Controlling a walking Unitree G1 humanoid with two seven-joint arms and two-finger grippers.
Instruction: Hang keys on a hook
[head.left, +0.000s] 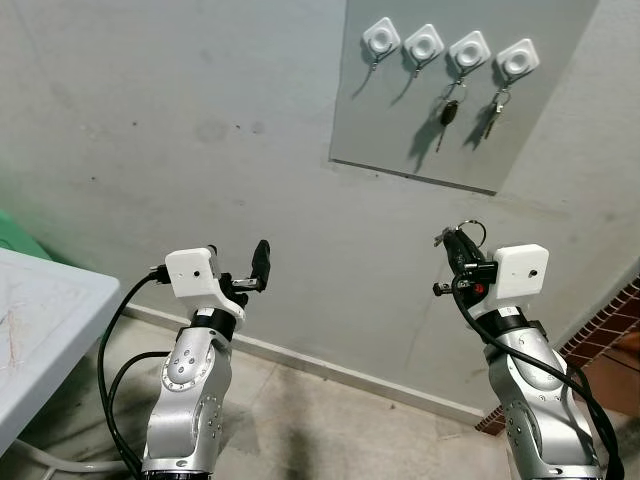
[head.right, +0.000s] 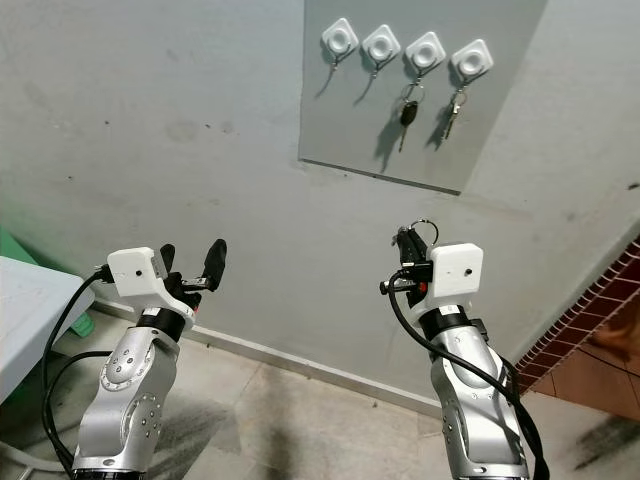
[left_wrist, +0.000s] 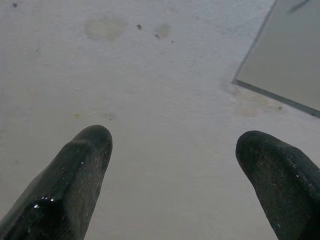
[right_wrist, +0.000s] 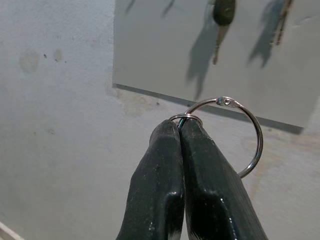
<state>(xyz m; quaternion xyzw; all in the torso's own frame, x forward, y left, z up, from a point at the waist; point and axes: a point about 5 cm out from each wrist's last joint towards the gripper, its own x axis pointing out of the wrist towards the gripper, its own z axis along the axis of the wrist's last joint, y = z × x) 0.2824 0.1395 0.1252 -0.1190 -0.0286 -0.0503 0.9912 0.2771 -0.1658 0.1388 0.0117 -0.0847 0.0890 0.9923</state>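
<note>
A grey board (head.left: 400, 130) on the wall carries a row of white hooks. The two left hooks (head.left: 381, 38) (head.left: 423, 43) are bare. A black-headed key (head.left: 450, 112) hangs from the third hook and silver keys (head.left: 493, 115) from the fourth. Below the board and a little right of its middle, my right gripper (head.left: 455, 248) is shut on a metal key ring (right_wrist: 227, 101), which stands up above the fingertips. Any keys on that ring are hidden. My left gripper (head.left: 238, 262) is held up at the left, open and holding nothing, facing bare wall.
A white table (head.left: 40, 310) juts in at the lower left, with something green (head.left: 12, 235) behind it. A baseboard (head.left: 330, 368) runs along the foot of the wall. Red brick tiling (head.left: 610, 335) shows at the lower right. Black cables hang beside both arms.
</note>
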